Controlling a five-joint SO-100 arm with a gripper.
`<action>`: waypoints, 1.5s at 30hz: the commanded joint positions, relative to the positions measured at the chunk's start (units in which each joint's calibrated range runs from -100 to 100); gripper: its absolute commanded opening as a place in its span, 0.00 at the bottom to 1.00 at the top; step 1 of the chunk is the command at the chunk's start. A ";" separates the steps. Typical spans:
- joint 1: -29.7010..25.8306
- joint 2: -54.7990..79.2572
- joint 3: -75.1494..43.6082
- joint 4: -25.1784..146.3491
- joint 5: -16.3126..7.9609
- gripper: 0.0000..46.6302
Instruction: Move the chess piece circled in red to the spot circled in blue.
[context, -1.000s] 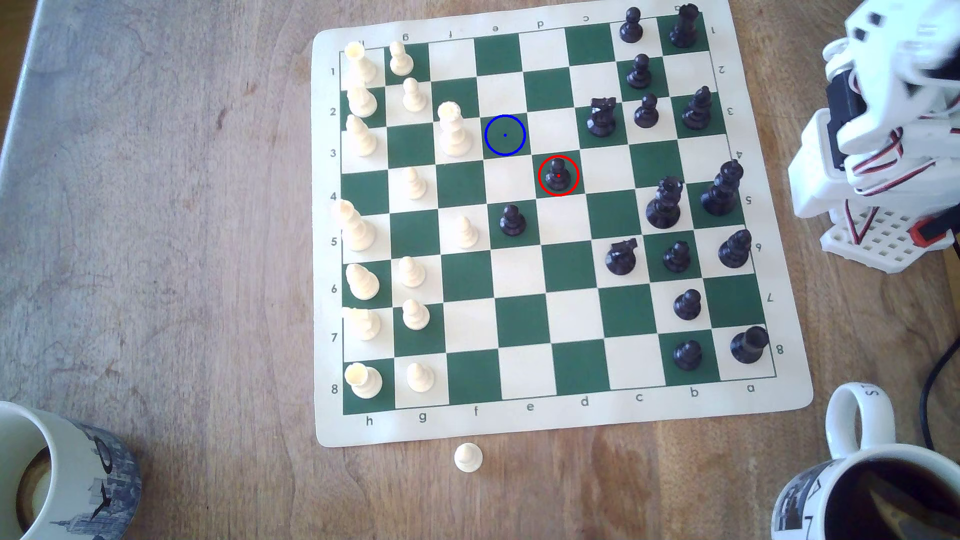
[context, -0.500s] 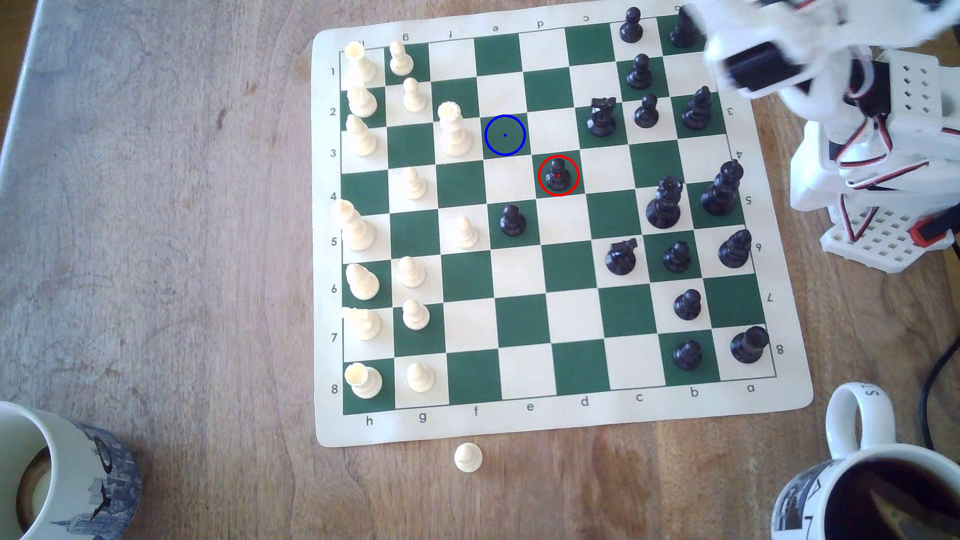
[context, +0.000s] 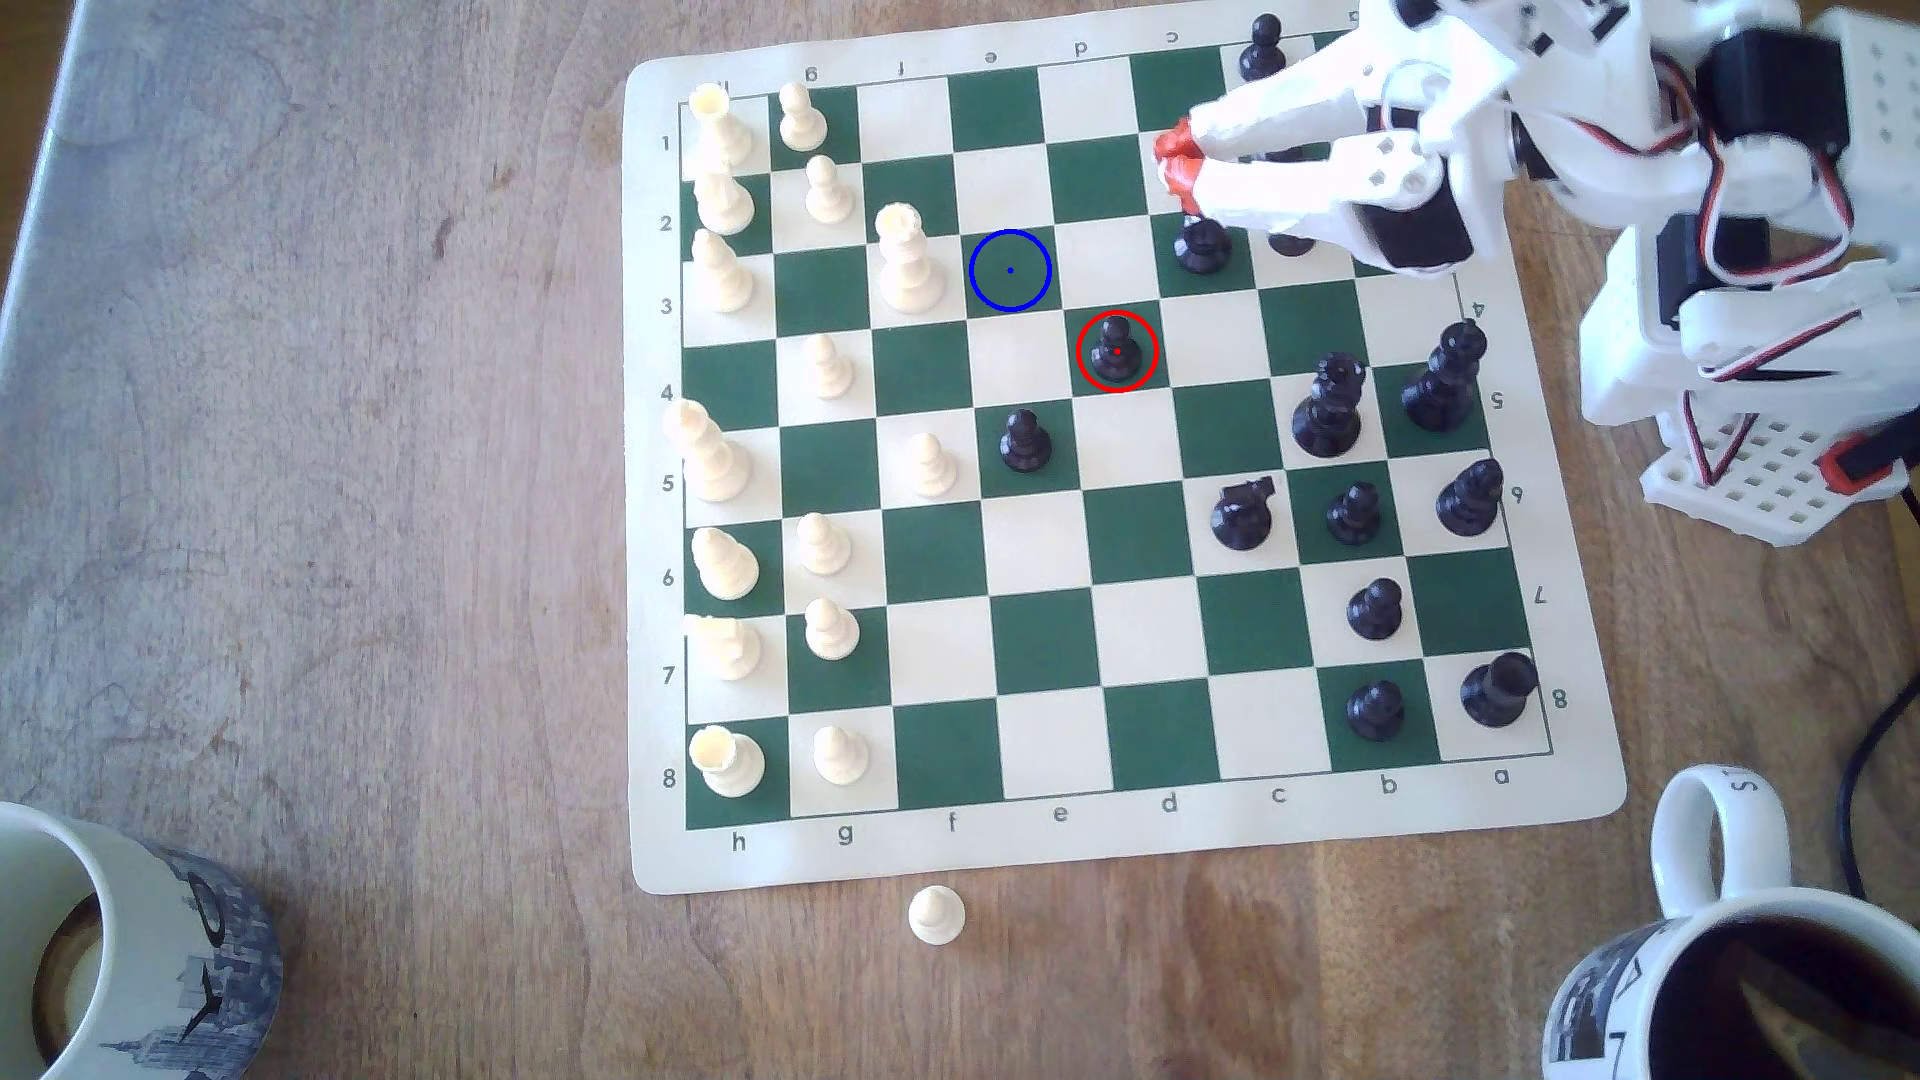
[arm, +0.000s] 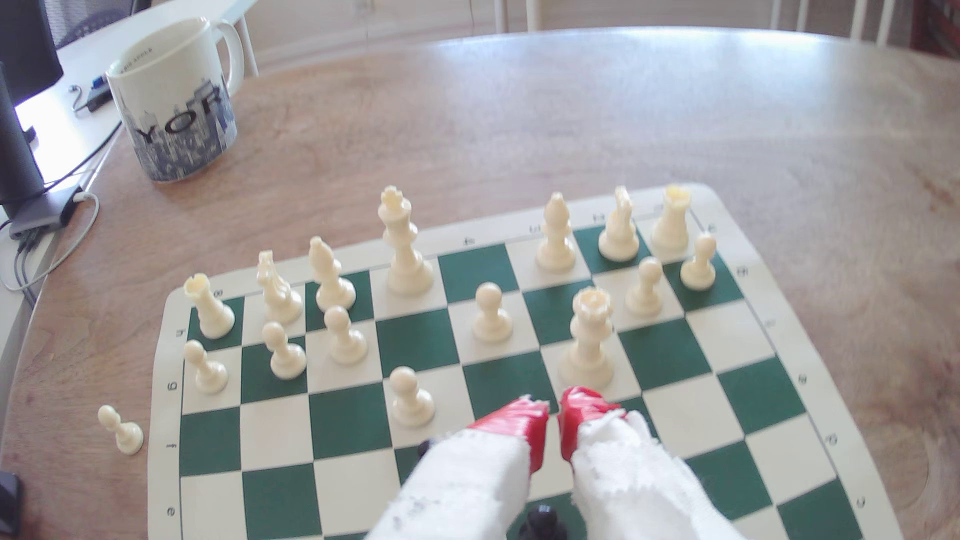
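- The chessboard (context: 1049, 644) fills the middle of the exterior view.
- The gripper (context: 1177, 166) hovers in the upper right of the frame, red tips nearly together, holding nothing.
- The spot (context: 1010, 270) is bare, upper centre.
- The chess piece (context: 1116, 351) stands upright in its red ring, just below-right of the spot; likely light, hard, slick, easily tipped: best pinched beneath the ball head.

White printed arm (context: 1704, 260); black servos; red-and-white cables; claw (context: 1179, 166) with red-tipped white fingers (arm: 524, 423).
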 joint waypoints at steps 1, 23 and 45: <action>1.22 13.36 -16.32 9.01 -3.81 0.11; 3.02 50.96 -34.37 15.80 -7.86 0.34; 0.44 69.55 -41.98 12.77 -8.60 0.34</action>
